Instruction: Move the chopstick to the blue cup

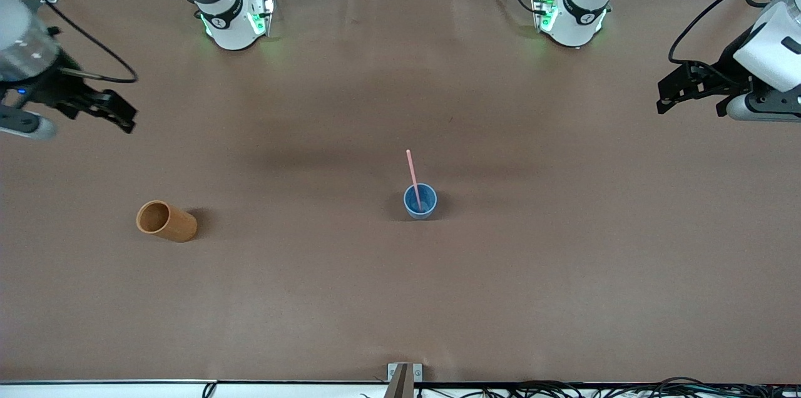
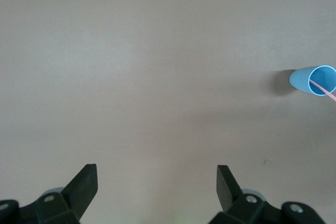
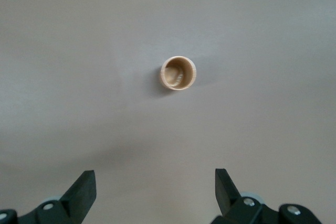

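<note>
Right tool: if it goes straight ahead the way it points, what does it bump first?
Probably bare table. The open right tool points down at it; the orange-brown cup sits slightly off that line.

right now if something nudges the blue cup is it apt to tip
Probably. The cup looks small and light, and the chopstick leaning on its rim stands well above it, so a push would likely tip or slide it. The stick looks stiff and would lever it.

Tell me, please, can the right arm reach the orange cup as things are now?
Probably yes. The right gripper hangs open near its end of the table, holding nothing, and the orange cup stands alone on bare table with nothing between them.
</note>
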Action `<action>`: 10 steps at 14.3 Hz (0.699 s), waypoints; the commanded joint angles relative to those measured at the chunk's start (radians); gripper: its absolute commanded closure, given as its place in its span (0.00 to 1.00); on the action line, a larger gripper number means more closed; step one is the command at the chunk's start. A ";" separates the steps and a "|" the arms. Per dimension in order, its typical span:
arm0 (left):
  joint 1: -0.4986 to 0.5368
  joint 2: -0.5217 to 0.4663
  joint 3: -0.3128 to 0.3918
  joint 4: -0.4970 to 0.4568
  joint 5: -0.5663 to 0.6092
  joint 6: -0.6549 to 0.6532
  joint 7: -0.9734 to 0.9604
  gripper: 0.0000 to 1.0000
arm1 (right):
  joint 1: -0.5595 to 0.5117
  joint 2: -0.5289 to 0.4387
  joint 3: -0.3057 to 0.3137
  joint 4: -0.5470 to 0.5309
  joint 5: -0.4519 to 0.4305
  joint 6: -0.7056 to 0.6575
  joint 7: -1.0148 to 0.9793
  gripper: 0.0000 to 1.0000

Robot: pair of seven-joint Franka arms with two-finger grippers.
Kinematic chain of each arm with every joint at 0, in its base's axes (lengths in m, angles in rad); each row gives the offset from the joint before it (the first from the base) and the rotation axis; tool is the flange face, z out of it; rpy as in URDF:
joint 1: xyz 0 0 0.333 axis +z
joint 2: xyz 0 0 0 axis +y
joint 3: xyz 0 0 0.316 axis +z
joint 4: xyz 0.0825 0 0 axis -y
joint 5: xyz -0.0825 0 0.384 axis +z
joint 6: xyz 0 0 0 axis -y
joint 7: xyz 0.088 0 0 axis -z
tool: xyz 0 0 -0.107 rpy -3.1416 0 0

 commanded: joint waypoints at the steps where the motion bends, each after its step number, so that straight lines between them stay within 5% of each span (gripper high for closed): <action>1: 0.007 0.015 -0.003 0.024 -0.012 -0.002 0.007 0.00 | -0.096 -0.021 0.017 0.009 0.051 -0.017 -0.086 0.00; 4: 0.007 0.015 -0.003 0.026 -0.012 -0.002 0.009 0.00 | -0.167 -0.013 0.019 0.083 0.093 -0.018 -0.214 0.00; 10: 0.008 0.015 -0.003 0.026 -0.012 -0.002 0.019 0.00 | -0.144 0.002 0.031 0.141 0.085 -0.112 -0.238 0.00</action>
